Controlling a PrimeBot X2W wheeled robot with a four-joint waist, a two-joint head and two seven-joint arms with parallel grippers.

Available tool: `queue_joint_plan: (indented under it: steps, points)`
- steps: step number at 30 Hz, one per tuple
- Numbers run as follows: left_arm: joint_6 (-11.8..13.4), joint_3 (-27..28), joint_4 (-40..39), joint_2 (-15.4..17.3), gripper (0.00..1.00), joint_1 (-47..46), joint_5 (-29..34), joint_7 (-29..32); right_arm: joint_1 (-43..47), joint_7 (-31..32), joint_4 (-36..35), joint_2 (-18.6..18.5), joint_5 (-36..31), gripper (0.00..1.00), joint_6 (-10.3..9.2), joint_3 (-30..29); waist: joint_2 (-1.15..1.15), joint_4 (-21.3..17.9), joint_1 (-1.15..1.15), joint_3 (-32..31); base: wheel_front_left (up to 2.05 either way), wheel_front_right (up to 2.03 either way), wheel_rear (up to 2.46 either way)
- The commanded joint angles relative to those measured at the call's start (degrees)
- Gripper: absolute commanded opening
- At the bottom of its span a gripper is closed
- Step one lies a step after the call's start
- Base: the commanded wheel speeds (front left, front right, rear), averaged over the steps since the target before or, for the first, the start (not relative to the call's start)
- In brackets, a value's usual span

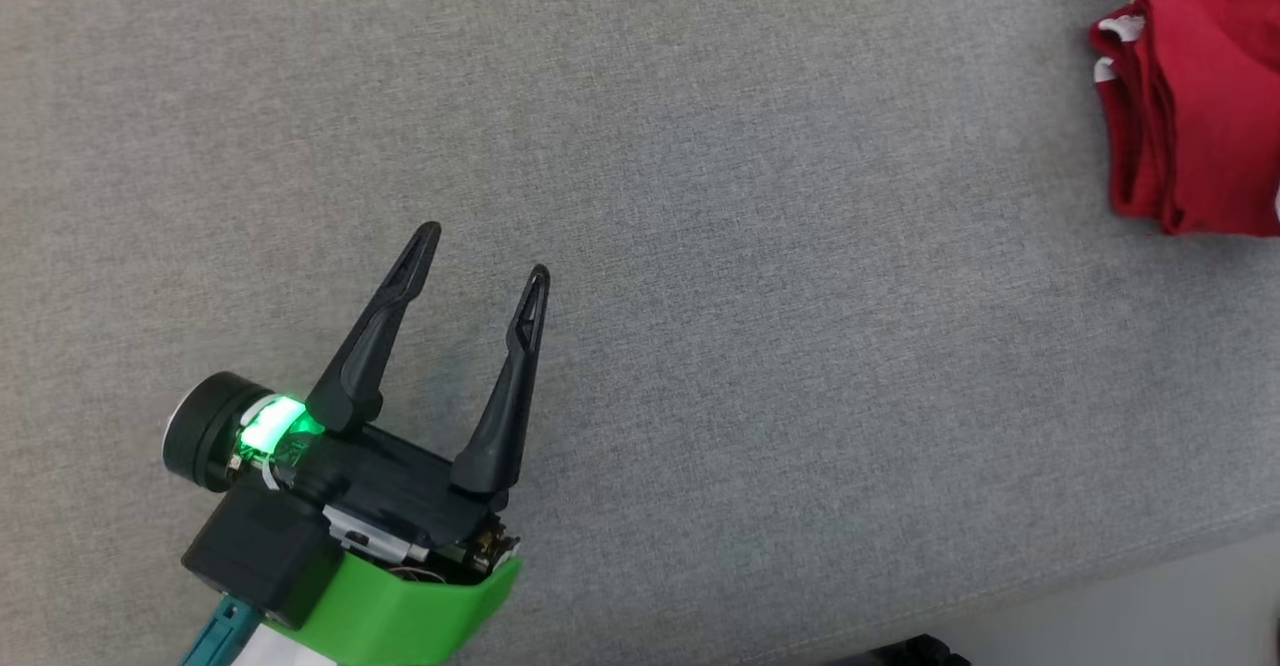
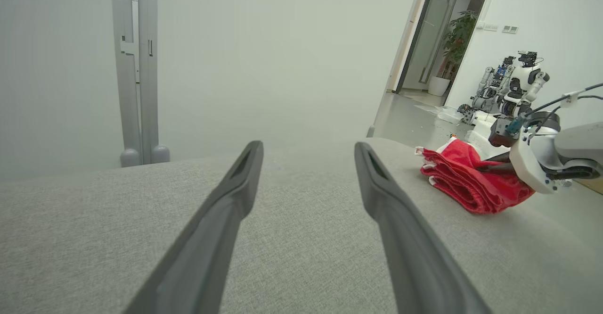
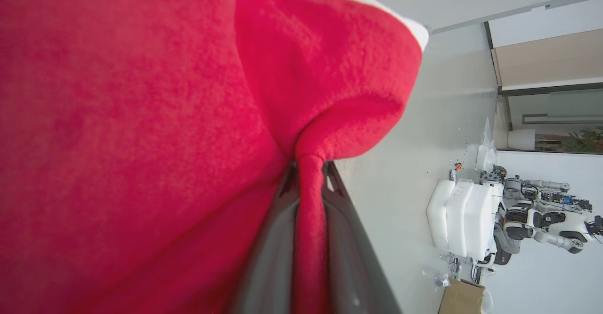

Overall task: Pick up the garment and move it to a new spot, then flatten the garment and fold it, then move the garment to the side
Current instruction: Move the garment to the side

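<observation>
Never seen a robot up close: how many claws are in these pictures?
2. The left gripper is open above the grey surface; the right gripper, off to the right, is shut on the red garment.

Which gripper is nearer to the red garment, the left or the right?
Right. The right gripper is shut on a fold of the red garment. The left gripper is open over the grey surface, well apart from it.

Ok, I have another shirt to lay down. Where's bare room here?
The grey surface is bare between the open left gripper and the folded red garment, and beyond that gripper. Crowded at the far right, where the right gripper pinches the garment.
</observation>
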Motion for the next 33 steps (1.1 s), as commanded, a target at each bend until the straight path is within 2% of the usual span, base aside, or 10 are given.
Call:
queue_joint_plan:
  steps: [1, 6, 14, 15, 20, 24, 29, 33]
  points:
    - [-0.2, -0.2, -0.4, 0.7, 1.0, -0.5, 0.4, 0.0, -0.2, -1.0, 0.9, -0.4, -2.0, 0.0, -0.15, -1.8, 0.0, -1.6, -0.01, 1.8, 0.0, 0.0, 0.0]
    - [-0.2, -0.8, -1.5, 1.5, 1.0, 0.8, -0.1, 0.0, 1.1, -3.3, 3.0, -1.8, -8.8, 0.0, -0.15, -8.3, 0.0, -0.5, -0.01, 1.4, 0.0, 0.0, 0.0]
    - [-0.2, 0.3, -2.5, 2.2, 1.0, 3.2, -0.7, 0.0, 5.1, -3.7, -1.2, 0.4, -22.5, 0.01, -0.15, -23.3, 0.0, 0.7, -0.01, 1.3, 0.0, 0.0, 0.0]
    - [-0.2, 0.3, -2.5, 2.2, 1.0, 3.4, -0.8, 0.0, 6.2, -3.7, -2.4, 1.2, -24.3, 1.0, -0.15, -25.4, 0.0, 0.8, -0.01, 1.4, 0.0, 0.0, 0.0]
    - [-0.2, 0.1, -1.8, 2.0, 1.0, 3.4, -0.9, 0.0, 10.3, -4.3, -8.4, 5.4, -31.0, 1.0, -0.15, -34.0, 0.0, 1.2, -0.01, 1.1, 0.0, 0.0, 0.0]
    - [-0.2, 0.2, -1.0, 1.3, 1.0, 3.1, -1.5, 0.0, 13.1, -7.1, -12.2, 10.6, -32.6, 1.0, -0.15, -39.1, 0.0, 1.6, -0.01, -0.5, 0.0, 0.0, 0.0]
    - [-0.2, 1.4, 0.4, -0.2, 1.0, 3.5, -2.4, 0.0, 17.3, -11.7, -16.2, 18.8, -29.1, 1.0, -0.14, -49.0, 0.0, 2.8, -0.01, -4.5, 0.0, 0.0, 0.0]
    - [-0.2, 3.8, 2.7, -2.0, 1.0, 5.1, -3.6, 0.0, 21.9, -15.8, -20.4, 26.5, -22.4, 1.0, -0.15, -55.4, 0.0, 4.4, -0.01, -9.2, 0.0, 0.0, 0.0]
